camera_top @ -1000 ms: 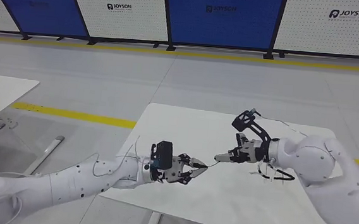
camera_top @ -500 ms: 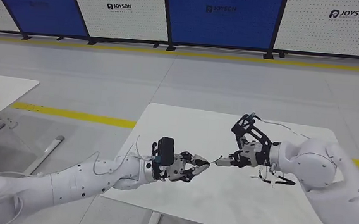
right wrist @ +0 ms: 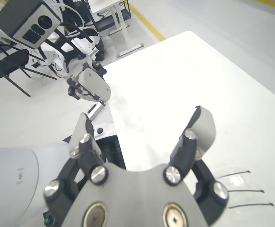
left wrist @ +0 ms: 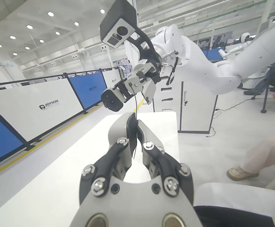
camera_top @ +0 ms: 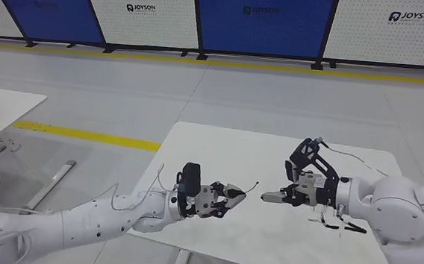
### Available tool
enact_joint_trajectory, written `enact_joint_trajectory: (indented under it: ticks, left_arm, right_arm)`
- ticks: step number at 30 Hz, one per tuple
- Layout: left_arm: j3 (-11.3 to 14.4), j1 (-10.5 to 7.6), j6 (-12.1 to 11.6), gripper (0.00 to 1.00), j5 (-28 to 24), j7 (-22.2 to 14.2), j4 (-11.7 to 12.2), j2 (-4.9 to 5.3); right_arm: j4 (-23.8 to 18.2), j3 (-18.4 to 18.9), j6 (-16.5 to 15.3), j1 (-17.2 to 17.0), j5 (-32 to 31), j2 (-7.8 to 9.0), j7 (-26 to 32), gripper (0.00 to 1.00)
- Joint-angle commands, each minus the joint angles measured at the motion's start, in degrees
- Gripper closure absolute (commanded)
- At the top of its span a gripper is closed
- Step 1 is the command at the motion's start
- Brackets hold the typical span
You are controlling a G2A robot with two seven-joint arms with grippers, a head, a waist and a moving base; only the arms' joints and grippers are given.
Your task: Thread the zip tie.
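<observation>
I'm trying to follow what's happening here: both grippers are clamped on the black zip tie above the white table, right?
Not quite. Only the left gripper is clamped on the zip tie. The right gripper is open and holds nothing, as the right wrist view shows. Both are above the white table.

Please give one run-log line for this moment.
left hand: shut on zip tie | right hand: open, apart | tie: not threaded
</observation>
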Motion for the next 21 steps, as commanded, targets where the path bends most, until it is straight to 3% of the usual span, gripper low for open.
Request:
enact_joint_trajectory:
  ticks: [1, 11, 16, 21]
  left_arm:
    - [0.0, -0.03, 0.0, 1.0, 0.07, -0.02, 0.01, 0.0]
    - [0.0, 0.1, 0.0, 1.0, -0.03, -0.3, -0.01, -0.03]
    - [0.0, 0.42, 0.0, 1.0, -0.65, -4.43, -1.09, -0.17]
    - [0.0, 0.19, 0.0, 1.0, -2.61, -7.43, -2.2, 0.3]
  right_arm:
    - [0.01, -0.03, 0.0, 0.02, -0.08, -0.03, 0.03, 0.0]
    - [0.08, -0.01, 0.08, -0.1, -0.27, -0.02, -0.18, 0.0]
    - [-0.26, 0.94, 0.0, -0.18, -1.71, 0.23, -1.93, 0.0]
    - [-1.55, 0.47, 0.0, 0.5, 0.81, 0.72, -2.51, 0.0]
